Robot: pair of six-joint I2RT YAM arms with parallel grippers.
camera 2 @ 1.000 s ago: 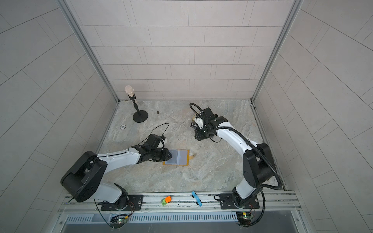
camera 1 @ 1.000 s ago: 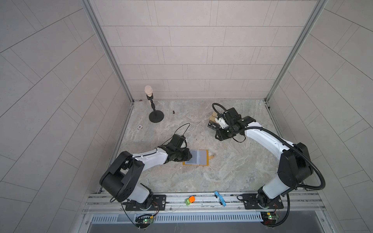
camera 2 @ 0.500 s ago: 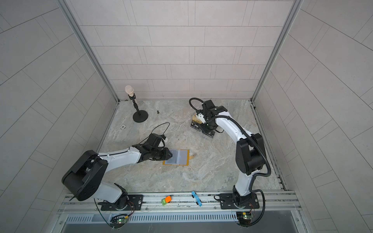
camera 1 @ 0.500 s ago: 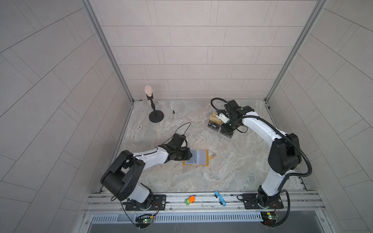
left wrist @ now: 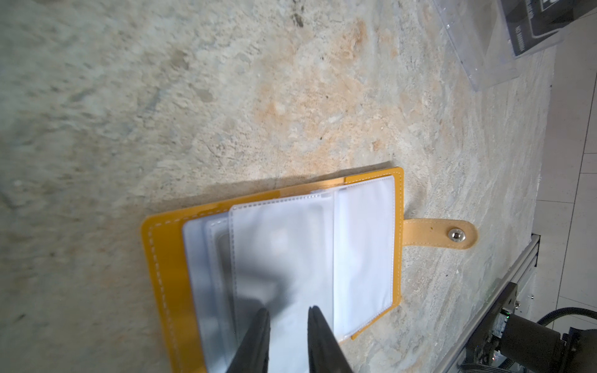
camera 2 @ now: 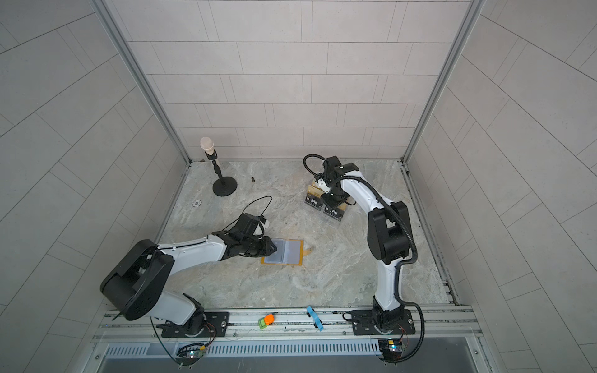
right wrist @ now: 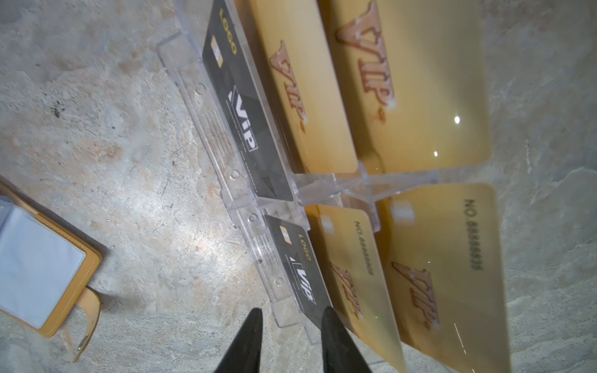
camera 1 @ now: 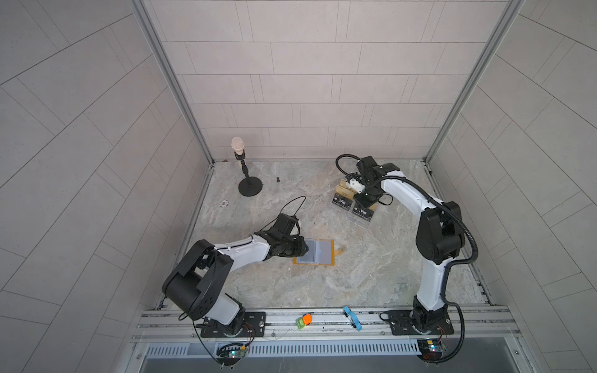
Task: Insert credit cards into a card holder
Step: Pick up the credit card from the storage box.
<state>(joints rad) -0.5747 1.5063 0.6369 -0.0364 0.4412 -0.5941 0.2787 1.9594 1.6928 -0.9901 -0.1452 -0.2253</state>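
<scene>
I'm at the card pick: my right gripper [right wrist: 291, 310], narrowly parted and empty, straddles a credit card [right wrist: 298, 274] in the stand [right wrist: 258, 206], well apart from the open card holder [left wrist: 361, 242], where my narrow-jawed left gripper [left wrist: 287, 310] sits over a sleeve [left wrist: 281, 245]; next, I judge, pinch and lift cleanly.

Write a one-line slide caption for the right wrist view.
Right gripper, jaws apart, at a black card in the clear stand; yellow wallet lies open nearby.

"Vip", "LOGO" on black credit cards [right wrist: 245, 129]; "VIP", "NO" plus blurred digits on gold cards [right wrist: 420, 97].
</scene>
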